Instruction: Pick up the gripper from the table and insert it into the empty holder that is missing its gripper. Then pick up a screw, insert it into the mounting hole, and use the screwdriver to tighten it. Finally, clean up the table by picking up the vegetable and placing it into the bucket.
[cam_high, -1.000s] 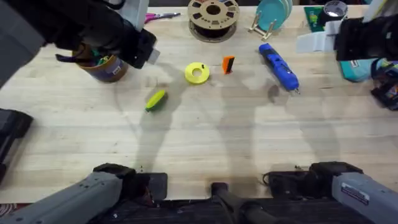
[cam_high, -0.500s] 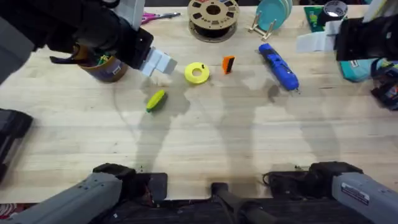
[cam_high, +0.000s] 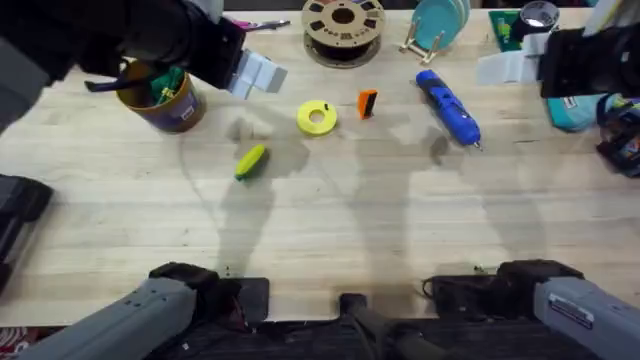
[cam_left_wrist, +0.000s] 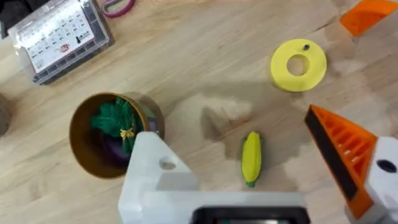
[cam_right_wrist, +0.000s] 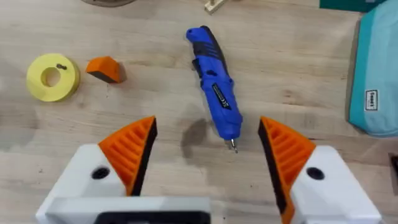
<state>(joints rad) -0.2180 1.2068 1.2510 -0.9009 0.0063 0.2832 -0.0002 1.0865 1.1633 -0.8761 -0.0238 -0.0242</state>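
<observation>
On the pale wood-grain worktop (cam_high: 400, 230), the wedge-shaped orange gripper (cam_high: 367, 103) (ribbed plastic) lies at 3 o'clock of a flat yellow ring (cam_high: 317, 117). The left claw (cam_left_wrist: 261, 168) hangs wide and empty; its white holder (cam_left_wrist: 155, 168) lacks a finger. The right claw (cam_right_wrist: 208, 146) gapes wide above the blue screwdriver (cam_right_wrist: 216, 96).

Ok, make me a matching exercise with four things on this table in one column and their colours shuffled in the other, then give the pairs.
Things:
1. screwdriver
2. vegetable
3. loose gripper
4. bucket

Colours:
A. mustard-brown
B. orange
C. blue
D. yellow-green

Pairs: 1-C, 2-D, 3-B, 4-A
</observation>
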